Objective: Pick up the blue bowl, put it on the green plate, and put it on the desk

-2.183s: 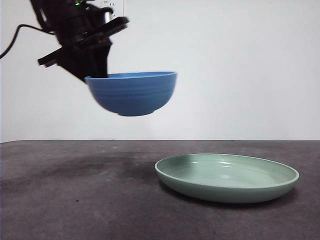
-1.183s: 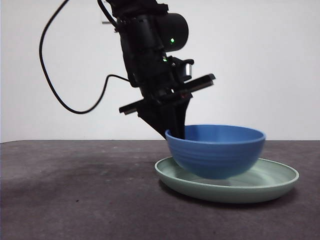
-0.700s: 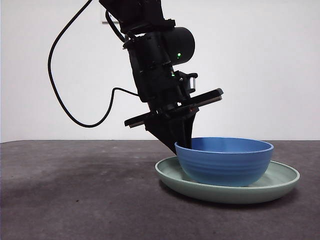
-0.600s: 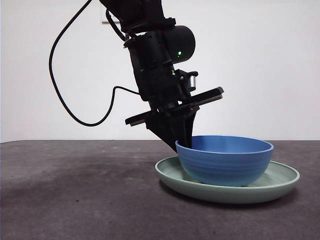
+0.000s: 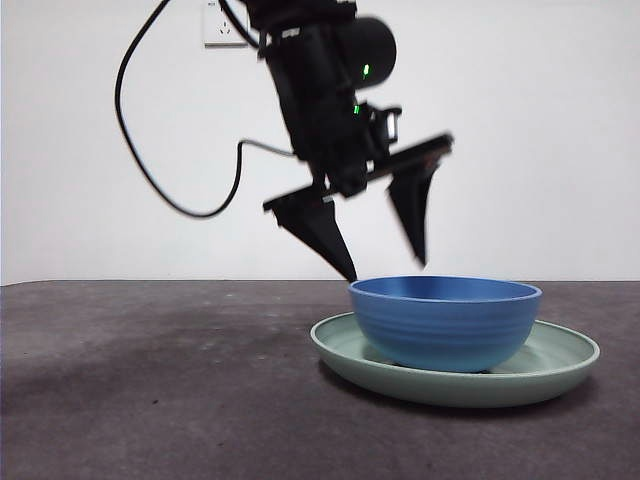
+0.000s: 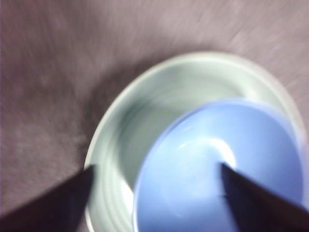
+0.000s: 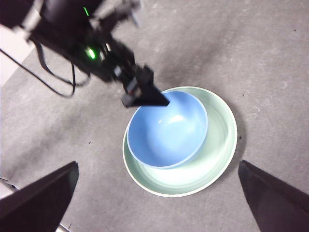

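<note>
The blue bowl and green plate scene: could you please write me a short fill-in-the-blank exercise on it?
1. The blue bowl sits on the green ____.
2. The left gripper, above the bowl's rim, has its jaws ____.
3. The plate rests on the ____.
4. The bowl's inside holds ____.

Missing words: plate; open; desk; nothing

plain white wall [image 5: 560, 130] with socket [image 5: 222, 22]; dark speckled tabletop [image 5: 150, 400]
</note>
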Controlling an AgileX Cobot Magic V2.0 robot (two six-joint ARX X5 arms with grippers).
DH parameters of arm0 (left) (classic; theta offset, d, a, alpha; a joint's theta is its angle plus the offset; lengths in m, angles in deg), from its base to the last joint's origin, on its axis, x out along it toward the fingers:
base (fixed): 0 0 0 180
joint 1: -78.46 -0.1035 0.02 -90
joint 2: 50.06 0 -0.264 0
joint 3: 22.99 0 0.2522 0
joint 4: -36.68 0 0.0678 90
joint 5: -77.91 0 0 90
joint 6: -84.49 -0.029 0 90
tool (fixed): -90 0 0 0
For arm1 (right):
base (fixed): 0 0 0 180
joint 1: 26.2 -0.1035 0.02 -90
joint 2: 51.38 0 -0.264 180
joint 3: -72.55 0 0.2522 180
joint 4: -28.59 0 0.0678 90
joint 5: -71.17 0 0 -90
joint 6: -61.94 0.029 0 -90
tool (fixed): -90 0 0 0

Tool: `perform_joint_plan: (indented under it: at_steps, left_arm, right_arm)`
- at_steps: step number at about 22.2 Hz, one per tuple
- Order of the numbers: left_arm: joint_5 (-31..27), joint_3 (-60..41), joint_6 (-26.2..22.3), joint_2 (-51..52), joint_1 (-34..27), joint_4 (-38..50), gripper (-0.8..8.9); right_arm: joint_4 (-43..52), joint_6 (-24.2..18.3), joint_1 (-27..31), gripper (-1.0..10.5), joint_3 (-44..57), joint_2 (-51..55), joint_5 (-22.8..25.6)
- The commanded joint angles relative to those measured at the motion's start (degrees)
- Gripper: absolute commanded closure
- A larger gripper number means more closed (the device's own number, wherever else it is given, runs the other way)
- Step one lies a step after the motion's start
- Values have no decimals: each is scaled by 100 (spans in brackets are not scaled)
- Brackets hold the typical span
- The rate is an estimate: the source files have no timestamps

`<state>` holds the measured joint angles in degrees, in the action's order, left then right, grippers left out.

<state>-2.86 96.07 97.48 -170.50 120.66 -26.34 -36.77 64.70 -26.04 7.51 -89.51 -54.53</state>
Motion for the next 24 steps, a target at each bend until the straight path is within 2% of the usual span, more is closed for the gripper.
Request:
perform_joint_plan:
  at_steps: [1, 4, 6, 11, 18, 21, 24]
  left_arm:
    - [-22, 686, -77, -144, 15, -573, 308]
    - [-22, 1537, -354, -122, -37, -1880, 308]
    - [-35, 1751, -699, 52, -79, -2603, 309]
    - [-72, 1746, -960, 813, -186, -3359, 309]
    - [-72, 1259, -1217, 2240, -256, -3377, 308]
    - [-72, 219, -1353, 3193, -315, -3099, 308]
    - [-70, -1327, -1362, 4369, -367, -2170, 309]
  right_arm:
    - [50, -61, 2, 314, -92, -33, 17]
    - [50, -63, 2, 314, -92, -33, 17]
    - [50, -61, 2, 314, -92, -33, 17]
    - [50, -61, 2, 314, -92, -33, 17]
    - [52, -61, 2, 314, -92, -33, 17]
    - [50, -57, 2, 314, -92, -33, 17]
    - [39, -2, 2, 314, -92, -48, 42]
